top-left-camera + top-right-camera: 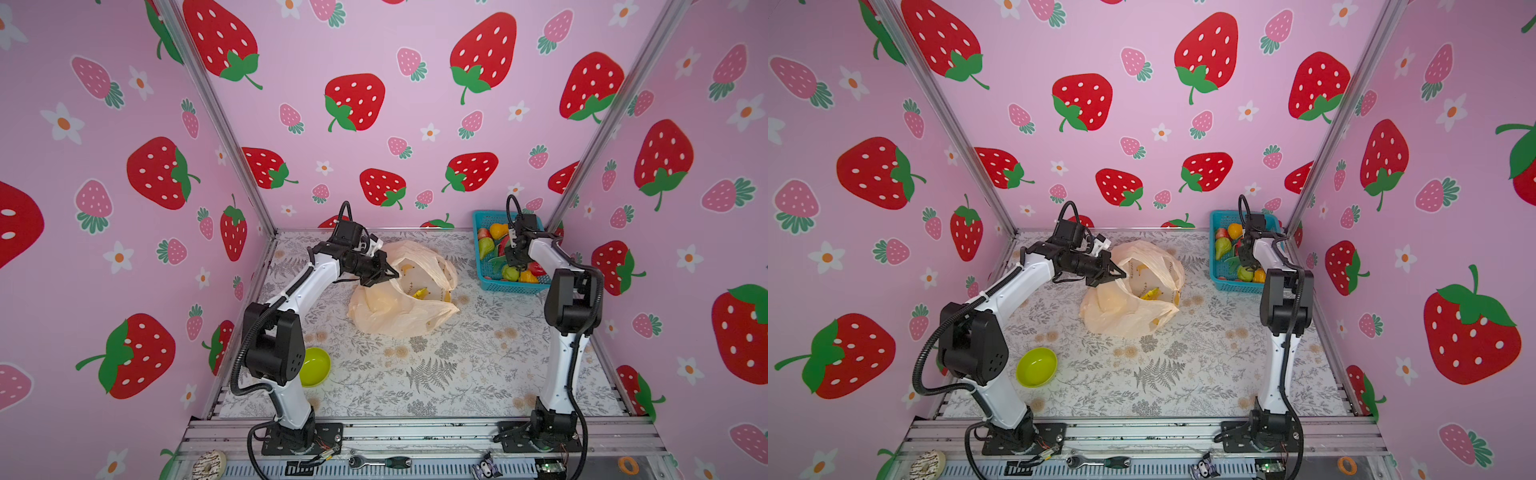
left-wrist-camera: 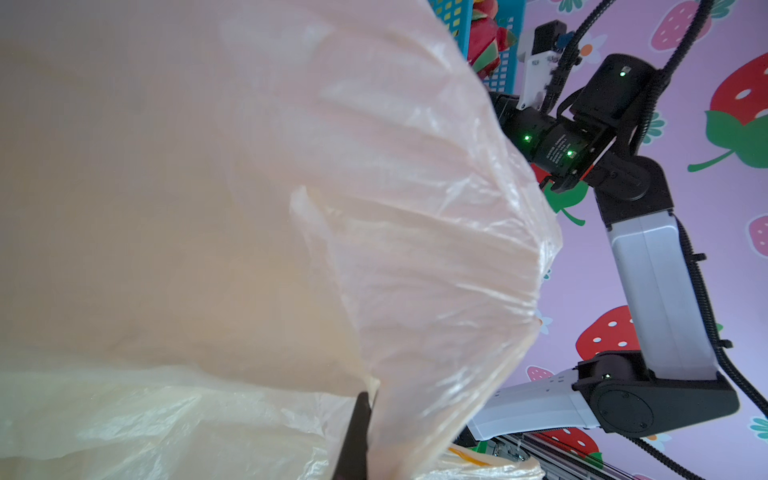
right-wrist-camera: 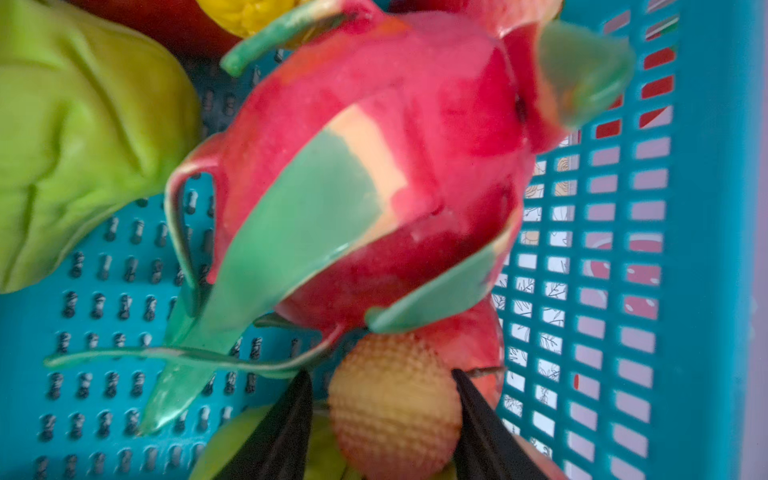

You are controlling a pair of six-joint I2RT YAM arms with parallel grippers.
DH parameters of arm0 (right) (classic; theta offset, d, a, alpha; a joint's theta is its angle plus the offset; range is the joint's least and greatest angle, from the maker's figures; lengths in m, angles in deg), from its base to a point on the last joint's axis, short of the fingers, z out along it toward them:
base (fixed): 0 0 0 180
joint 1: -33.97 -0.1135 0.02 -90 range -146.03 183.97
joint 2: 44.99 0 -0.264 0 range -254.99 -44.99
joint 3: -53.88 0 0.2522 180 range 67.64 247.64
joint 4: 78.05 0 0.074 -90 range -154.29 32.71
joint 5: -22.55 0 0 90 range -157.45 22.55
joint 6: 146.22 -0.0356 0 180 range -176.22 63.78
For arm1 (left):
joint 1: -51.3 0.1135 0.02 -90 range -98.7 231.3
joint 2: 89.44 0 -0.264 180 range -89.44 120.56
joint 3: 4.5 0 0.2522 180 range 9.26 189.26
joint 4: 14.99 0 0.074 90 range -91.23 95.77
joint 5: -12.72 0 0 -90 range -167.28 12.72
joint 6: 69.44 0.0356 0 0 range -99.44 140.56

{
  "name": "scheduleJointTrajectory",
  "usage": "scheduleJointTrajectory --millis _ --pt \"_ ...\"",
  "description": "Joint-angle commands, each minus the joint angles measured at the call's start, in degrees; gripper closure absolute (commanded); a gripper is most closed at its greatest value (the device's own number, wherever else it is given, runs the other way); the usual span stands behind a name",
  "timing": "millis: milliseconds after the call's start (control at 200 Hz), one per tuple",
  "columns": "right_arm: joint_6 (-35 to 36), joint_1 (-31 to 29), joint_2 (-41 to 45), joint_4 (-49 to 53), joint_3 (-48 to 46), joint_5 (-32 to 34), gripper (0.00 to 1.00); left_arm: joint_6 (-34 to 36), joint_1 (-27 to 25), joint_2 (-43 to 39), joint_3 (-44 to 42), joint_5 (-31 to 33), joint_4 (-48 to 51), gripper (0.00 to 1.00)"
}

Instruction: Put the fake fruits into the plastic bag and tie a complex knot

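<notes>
The pale-peach plastic bag (image 1: 395,316) lies crumpled mid-table with its mouth held up. My left gripper (image 1: 392,274) is shut on the bag's rim, and in the left wrist view the film drapes over one dark finger (image 2: 357,432). A yellow banana (image 1: 420,293) shows inside the bag. My right gripper (image 3: 380,374) reaches down into the teal basket (image 1: 511,286). It is open, its fingers either side of a bumpy yellow-pink round fruit (image 3: 395,411), with a small gap on one side. Just beyond lie the pink-green dragon fruit (image 3: 374,166) and a green fruit (image 3: 83,137).
A lime-green bowl (image 1: 314,366) sits by the left arm's base. The basket stands in the back right corner against the strawberry-print walls and holds several more fruits, among them a green pear (image 1: 485,248). A ratchet wrench (image 1: 378,462) and a doughnut (image 1: 209,463) lie on the front rail.
</notes>
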Motion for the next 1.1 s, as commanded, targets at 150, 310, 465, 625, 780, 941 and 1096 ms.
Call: scheduleJointTrajectory --millis 150,310,465,625,780,941,1096 --pt "0.06 -0.09 2.60 -1.35 -1.07 -3.34 0.58 -0.09 0.07 -0.61 0.10 -1.24 -0.33 1.00" --pt "-1.84 -0.12 9.18 -5.14 -4.84 -6.72 0.63 -0.10 0.09 -0.69 0.10 -1.29 -0.35 1.00" --pt "-5.79 -0.23 18.71 -10.78 -12.51 -11.62 0.68 -0.14 0.08 -0.61 0.04 -1.34 -0.34 1.00" --pt "-12.60 -0.38 30.20 -19.71 -25.53 -22.49 0.69 -0.29 0.12 -0.61 -0.05 -1.39 -0.42 1.00" --pt "-19.34 -4.83 40.54 -28.17 -40.56 -35.66 0.70 -0.35 -0.08 -0.78 -0.05 -1.42 -0.53 1.00" --pt "-20.94 -13.52 46.90 -30.44 -51.60 -38.47 0.70 -0.38 -0.11 -1.13 -0.01 -1.51 -0.59 1.00" --pt "-20.95 -20.26 48.27 -31.14 -58.44 -40.56 0.70 -0.39 -0.05 -1.49 -0.11 -1.42 -0.72 1.00"
